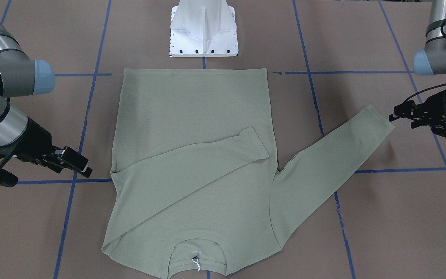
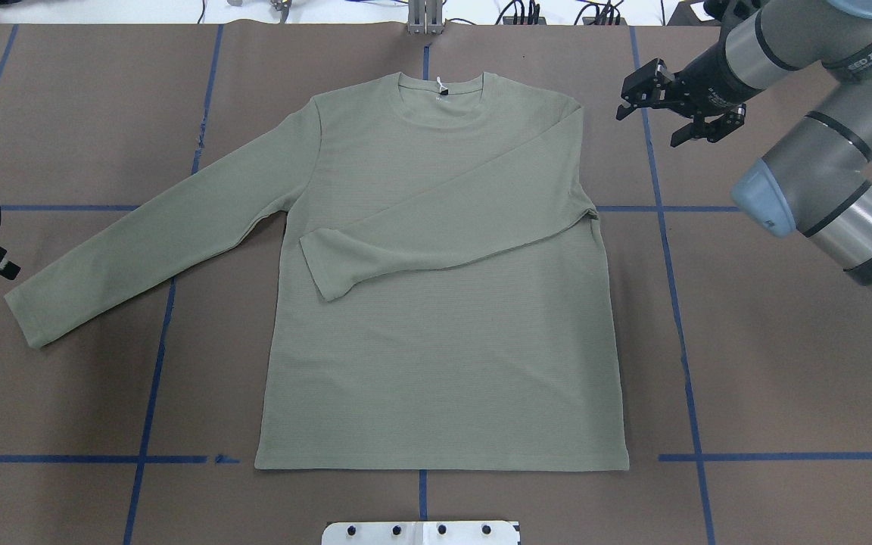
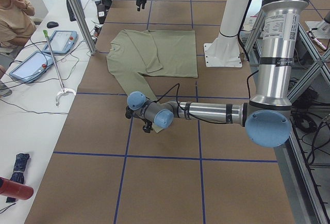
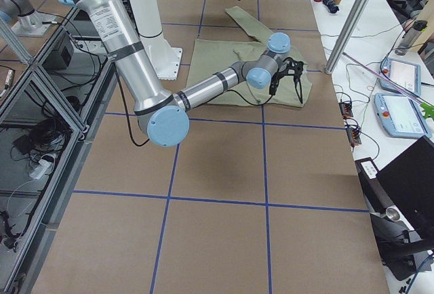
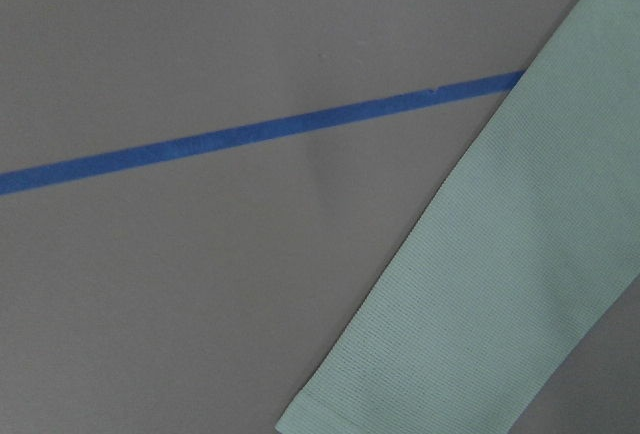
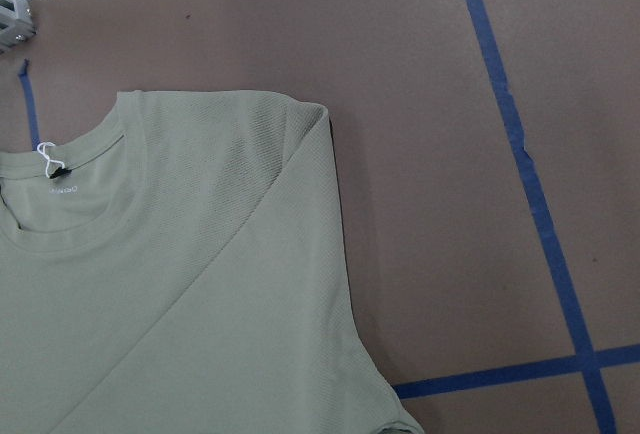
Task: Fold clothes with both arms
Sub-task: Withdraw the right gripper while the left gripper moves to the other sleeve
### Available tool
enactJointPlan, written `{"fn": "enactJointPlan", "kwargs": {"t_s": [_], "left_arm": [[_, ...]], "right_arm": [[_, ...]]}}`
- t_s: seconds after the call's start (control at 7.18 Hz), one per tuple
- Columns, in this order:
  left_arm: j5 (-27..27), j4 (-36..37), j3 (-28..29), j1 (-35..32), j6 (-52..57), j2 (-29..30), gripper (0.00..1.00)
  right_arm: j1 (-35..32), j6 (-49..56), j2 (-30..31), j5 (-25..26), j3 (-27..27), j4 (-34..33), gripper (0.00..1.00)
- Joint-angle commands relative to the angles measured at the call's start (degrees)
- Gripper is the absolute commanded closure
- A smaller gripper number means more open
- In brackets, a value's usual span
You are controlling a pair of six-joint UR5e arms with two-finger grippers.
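Matt fine-ribbed knit cloth shirt (image 2: pixel 436 341), matt brown paper table cover (image 2: pixel 784 363) under it, smooth silvery metal right arm (image 2: pixel 852 227), white painted metal pedestal (image 1: pixel 203 35)

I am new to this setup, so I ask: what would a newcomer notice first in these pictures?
A sage-green long-sleeved shirt lies flat in the middle of the brown table, one sleeve folded across its chest. The other sleeve stretches out toward the left gripper, while the right gripper hangs open beside the opposite shoulder.

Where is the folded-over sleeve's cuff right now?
In the overhead view the cuff lies on the shirt's body, near its left edge, below the armpit of the outstretched sleeve.
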State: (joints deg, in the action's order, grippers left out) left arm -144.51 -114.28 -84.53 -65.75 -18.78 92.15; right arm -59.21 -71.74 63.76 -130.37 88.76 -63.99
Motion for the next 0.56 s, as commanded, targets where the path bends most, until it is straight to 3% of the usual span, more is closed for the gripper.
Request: {"fn": "enactJointPlan", "kwargs": {"t_s": [0.0,0.42], "left_arm": [[1.9,-0.8,1.6,0.8,-0.5,0.0,0.13],[4.5,-1.0,2.4,3.7,-0.3,0.0,0.18]], "right_arm": [[-0.1,0.3,0.9,0.0,1.0,0.1,0.0],[0.0,0.4,2.1,0.0,1.5,1.8,0.0]]}}
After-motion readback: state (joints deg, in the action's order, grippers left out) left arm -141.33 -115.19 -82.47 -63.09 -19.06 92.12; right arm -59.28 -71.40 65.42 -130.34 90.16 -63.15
